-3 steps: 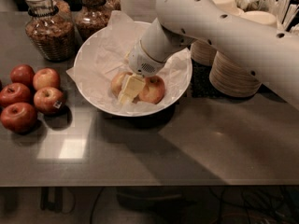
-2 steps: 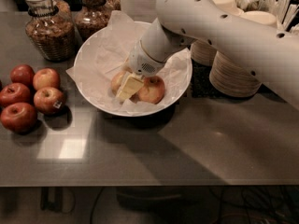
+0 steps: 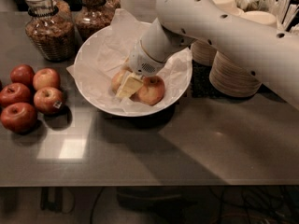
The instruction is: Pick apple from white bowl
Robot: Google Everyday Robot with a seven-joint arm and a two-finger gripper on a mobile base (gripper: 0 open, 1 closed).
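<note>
The white bowl point(image 3: 93, 55), lined with crumpled white paper, stands at the middle back of the dark table. Two apples lie in it. The paler, browner apple point(image 3: 117, 80) is on the left, and a brighter pink-orange apple point(image 3: 152, 90) is on the right. My gripper point(image 3: 126, 86) reaches down into the bowl from the upper right. Its pale yellow tip is down between the two apples, against the right side of the paler apple. The white arm hides the far side of both apples.
Several dark red apples point(image 3: 29, 94) sit in a group at the left. Two glass jars point(image 3: 49, 24) stand behind them at the back. Stacks of beige paper bowls point(image 3: 233, 76) stand right of the white bowl, under the arm.
</note>
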